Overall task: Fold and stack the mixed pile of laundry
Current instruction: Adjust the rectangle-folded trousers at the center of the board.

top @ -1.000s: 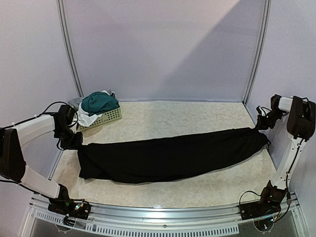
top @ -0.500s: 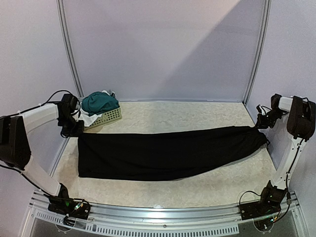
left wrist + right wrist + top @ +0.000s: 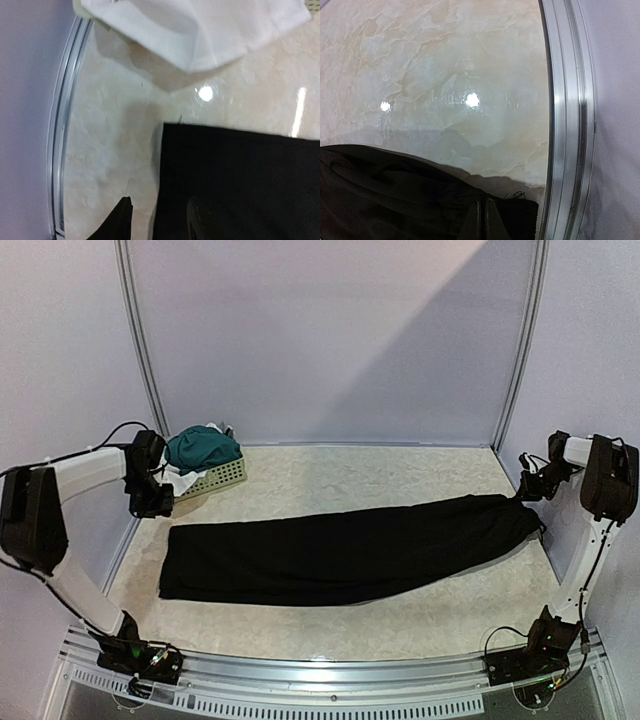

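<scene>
Top external view shows the black trousers (image 3: 340,555) laid flat across the table (image 3: 400,480); the spreading step seems done. The left gripper (image 3: 159,202) hovers with fingers spread at their left end, and the right gripper (image 3: 482,214) pinches the right end. The fold probably needs a new left grip.

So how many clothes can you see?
3. The black trousers lie stretched across the table, the teal shorts sit on top of the basket at back left, and a white cloth hangs out beneath them. More may be hidden underneath.
</scene>
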You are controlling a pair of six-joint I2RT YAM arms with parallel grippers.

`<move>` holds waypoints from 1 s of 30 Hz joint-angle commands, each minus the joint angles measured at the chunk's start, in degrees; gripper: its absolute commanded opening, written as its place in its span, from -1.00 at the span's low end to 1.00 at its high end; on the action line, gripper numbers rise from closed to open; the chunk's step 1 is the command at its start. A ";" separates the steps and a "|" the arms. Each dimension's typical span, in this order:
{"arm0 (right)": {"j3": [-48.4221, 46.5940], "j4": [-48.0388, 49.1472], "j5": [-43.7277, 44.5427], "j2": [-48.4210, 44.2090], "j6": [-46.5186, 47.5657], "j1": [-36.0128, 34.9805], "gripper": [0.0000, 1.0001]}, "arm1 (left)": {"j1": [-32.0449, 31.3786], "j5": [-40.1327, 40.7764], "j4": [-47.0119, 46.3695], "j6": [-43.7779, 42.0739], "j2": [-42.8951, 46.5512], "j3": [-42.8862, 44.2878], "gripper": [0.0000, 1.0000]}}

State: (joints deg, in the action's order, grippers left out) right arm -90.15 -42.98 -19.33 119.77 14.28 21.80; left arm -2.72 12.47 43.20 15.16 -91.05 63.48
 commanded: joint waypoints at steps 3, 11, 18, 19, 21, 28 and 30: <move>-0.38 1.12 -1.71 0.91 -0.52 0.28 -1.00 | -2.33 -5.53 7.68 13.75 16.29 -12.31 -0.15; -0.55 0.96 -2.87 0.74 -0.41 0.26 -1.00 | -1.15 -6.16 11.40 17.64 16.52 -17.21 -0.07; -0.55 0.76 -3.60 0.73 -0.47 0.26 -1.00 | 0.79 -11.72 5.86 19.83 9.56 -21.21 -0.25; -0.62 0.76 -3.77 0.80 -0.48 0.26 -1.00 | 0.79 -11.97 5.69 19.85 8.83 -21.36 -0.25; -0.79 0.70 -3.94 0.77 -0.55 0.26 -1.00 | 0.79 -13.67 6.06 19.61 7.12 -21.16 -0.27; -0.82 0.51 -4.49 0.72 -0.59 0.30 -1.00 | 0.79 -13.33 7.03 19.33 5.05 -20.40 -0.77; -0.82 0.52 -4.50 0.72 -0.53 0.26 -1.00 | 0.79 -12.96 7.83 19.28 5.89 -19.85 -0.98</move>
State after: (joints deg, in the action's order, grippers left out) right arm -90.15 -42.78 -22.63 119.77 14.15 21.82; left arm -2.42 -0.49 50.22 34.57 -85.45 42.59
